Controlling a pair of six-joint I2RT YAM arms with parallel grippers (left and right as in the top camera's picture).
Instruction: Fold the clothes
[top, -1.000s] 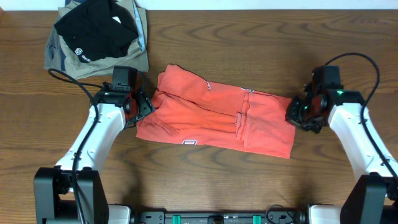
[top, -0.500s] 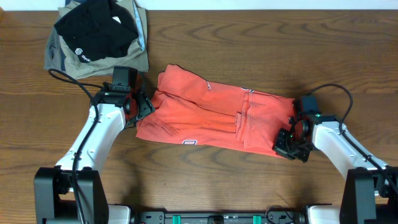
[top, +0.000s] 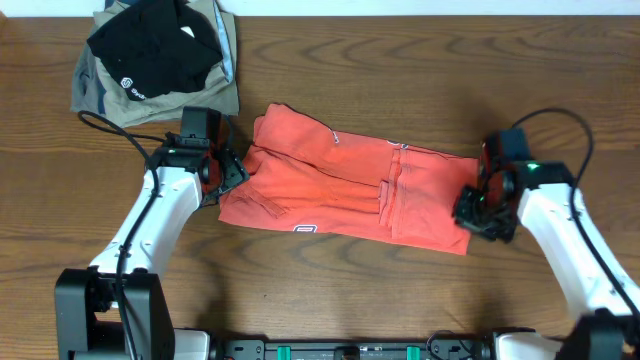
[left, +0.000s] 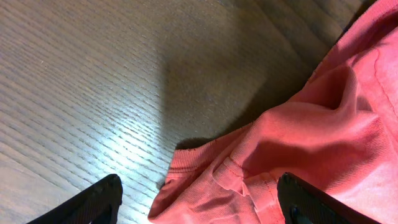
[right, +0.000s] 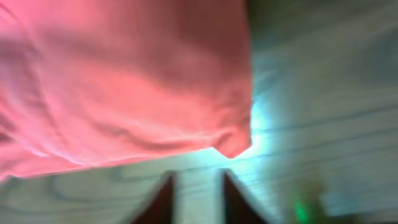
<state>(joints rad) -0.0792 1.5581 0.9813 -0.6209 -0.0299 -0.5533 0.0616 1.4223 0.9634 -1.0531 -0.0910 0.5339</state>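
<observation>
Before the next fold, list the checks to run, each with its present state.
1. The left gripper open over the T-shirt edge: ok.
2. The right gripper gripping the shirt's corner: not ok; its fingers stand apart, with bare table between them and the cloth just beyond.
3. T-shirt lying flat: not ok; creased and bunched.
4. The black garment and khaki-grey garment apart from the T-shirt: ok.
5. Right fingertips touching cloth: cannot tell; the right wrist view is blurred.

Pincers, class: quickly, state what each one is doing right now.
Left pincer: open over the shirt edge, holding nothing.
Right pincer: slightly open beside the shirt's corner, holding nothing; view blurred.
</observation>
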